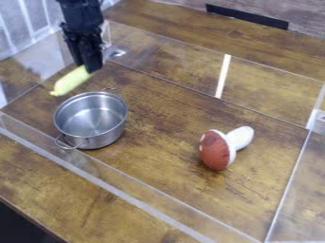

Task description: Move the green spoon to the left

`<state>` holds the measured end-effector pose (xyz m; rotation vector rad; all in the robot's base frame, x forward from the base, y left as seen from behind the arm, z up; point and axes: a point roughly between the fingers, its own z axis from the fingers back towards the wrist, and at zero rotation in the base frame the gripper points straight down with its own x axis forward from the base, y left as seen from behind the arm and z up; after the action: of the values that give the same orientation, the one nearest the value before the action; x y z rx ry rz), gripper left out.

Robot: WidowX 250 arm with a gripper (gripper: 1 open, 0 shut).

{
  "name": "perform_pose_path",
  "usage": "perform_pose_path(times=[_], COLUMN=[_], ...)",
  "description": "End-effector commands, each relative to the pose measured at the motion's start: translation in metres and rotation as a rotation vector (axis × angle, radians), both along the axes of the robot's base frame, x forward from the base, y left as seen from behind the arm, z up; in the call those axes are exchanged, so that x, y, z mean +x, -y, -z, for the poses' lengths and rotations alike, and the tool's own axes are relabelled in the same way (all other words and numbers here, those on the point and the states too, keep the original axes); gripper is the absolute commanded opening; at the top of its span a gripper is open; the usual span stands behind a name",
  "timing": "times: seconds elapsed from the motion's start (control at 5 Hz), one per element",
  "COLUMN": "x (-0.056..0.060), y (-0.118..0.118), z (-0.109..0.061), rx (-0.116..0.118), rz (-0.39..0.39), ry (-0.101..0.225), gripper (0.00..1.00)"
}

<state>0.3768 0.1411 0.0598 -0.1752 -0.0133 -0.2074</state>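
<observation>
The green spoon (71,81) is a slim yellow-green piece hanging at a slant at the upper left, just above the wooden table and beyond the steel pot (90,120). My black gripper (87,65) comes straight down from the top edge and is shut on the green spoon's upper end. The spoon's lower end points down-left, close to the tabletop; whether it touches the wood I cannot tell.
A red-brown and white mushroom toy (221,146) lies on the table right of centre. A clear acrylic wall (152,204) borders the work area along the front and sides. A black bar (249,13) lies at the far back edge.
</observation>
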Motion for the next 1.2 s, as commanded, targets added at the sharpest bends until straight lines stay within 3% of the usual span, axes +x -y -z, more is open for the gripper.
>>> perform_pose_path(times=[0.0,0.4,0.6,1.0], x=[0.015,0.013,0.007,-0.005], y=[-0.015,-0.008,-0.010,-0.013], z=[-0.025,-0.023,-0.025,-0.041], rx=[0.014,-0.024,-0.035,-0.039], rz=[-0.005,-0.030,-0.084,-0.188], ry=[0.088,0.102,0.109,0.136], gripper=[0.00,0.00,0.00,0.00])
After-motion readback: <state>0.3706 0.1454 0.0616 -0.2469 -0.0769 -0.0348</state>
